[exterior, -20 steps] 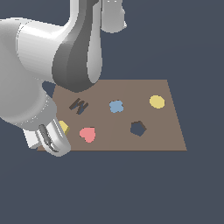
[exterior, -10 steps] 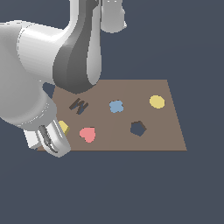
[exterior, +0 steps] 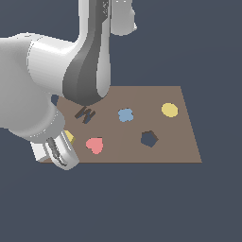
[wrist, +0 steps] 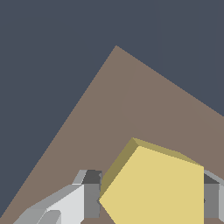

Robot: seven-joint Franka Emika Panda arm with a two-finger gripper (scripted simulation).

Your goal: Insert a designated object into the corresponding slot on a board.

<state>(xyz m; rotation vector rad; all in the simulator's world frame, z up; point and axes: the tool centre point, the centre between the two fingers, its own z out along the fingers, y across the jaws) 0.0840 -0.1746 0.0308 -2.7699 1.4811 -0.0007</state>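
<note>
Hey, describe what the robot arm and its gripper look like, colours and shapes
The arm is bulky, with rounded glossy white shells and a dark grey curved link. The gripper has blocky light grey fingers with darker grey inner pads. No cables or markings show.

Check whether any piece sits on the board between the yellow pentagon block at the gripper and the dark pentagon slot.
The pink heart lies on the board roughly between the yellow pentagon block and the pentagon slot. Carried above the board, the block should clear it.
</note>
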